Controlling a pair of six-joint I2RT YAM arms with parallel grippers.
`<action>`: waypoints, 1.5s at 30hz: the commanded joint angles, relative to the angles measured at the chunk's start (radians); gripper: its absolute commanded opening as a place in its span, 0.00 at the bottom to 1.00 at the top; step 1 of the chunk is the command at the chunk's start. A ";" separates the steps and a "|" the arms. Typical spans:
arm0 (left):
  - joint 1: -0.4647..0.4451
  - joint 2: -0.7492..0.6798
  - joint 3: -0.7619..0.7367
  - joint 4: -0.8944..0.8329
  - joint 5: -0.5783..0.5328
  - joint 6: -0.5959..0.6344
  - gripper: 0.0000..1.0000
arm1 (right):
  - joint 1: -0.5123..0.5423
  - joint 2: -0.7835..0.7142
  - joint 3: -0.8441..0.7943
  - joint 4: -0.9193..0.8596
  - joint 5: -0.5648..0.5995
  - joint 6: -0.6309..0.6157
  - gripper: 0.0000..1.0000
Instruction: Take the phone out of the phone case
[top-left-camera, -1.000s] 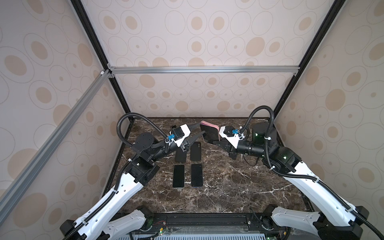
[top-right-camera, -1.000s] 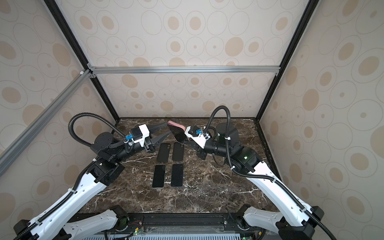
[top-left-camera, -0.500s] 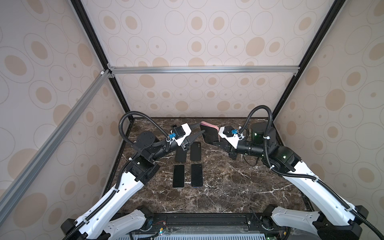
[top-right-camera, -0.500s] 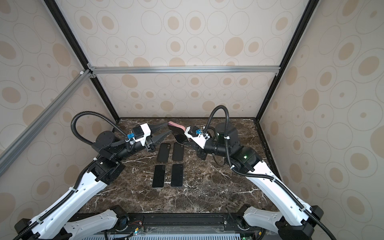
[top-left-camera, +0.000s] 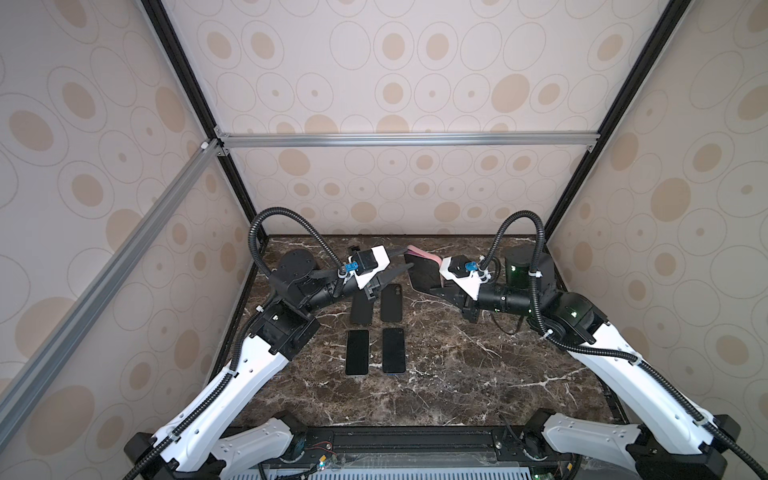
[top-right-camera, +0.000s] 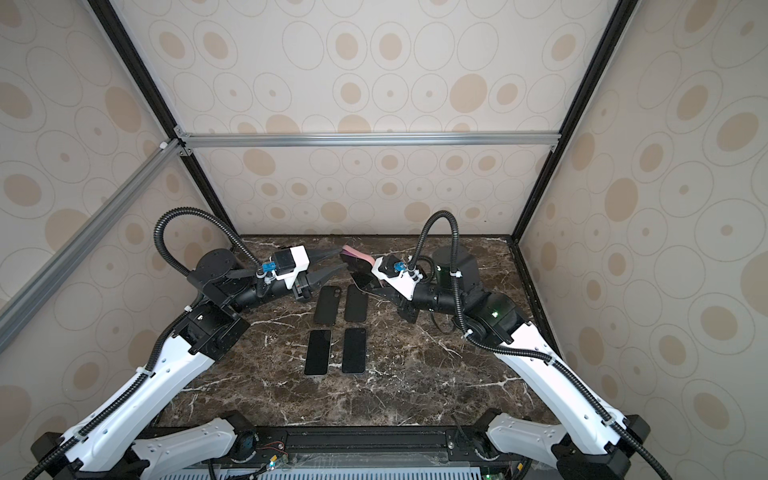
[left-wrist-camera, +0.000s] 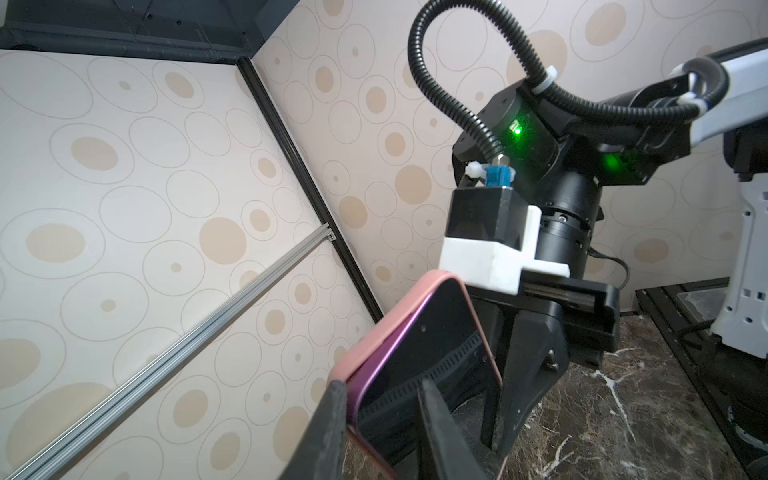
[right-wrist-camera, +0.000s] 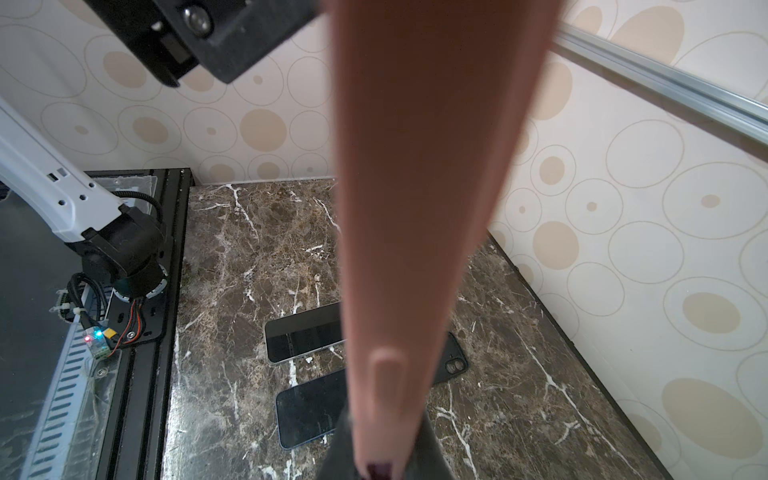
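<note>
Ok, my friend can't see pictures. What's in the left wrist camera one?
A dark-screened phone in a pink case is held up by the right gripper. The left gripper's two black fingers straddle its near corner, with spotted beige walls behind and a marble table below.

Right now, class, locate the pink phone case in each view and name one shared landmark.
Top view: pink phone case mid-frame, held aloft.
Top view: case likewise, slightly further left.
Left wrist: case close up, tilted.
Right wrist: case blurred pink band, edge-on.
Shared landmark: marble tabletop.
</note>
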 joint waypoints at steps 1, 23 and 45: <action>-0.022 0.063 0.010 -0.164 0.144 0.047 0.29 | 0.032 -0.024 0.032 0.118 -0.165 -0.110 0.00; -0.016 0.142 0.052 -0.296 0.276 0.111 0.31 | 0.046 -0.035 0.028 0.123 -0.197 -0.152 0.00; 0.028 0.127 -0.139 0.223 0.602 -0.333 0.26 | 0.034 -0.057 -0.020 0.489 -0.383 0.113 0.00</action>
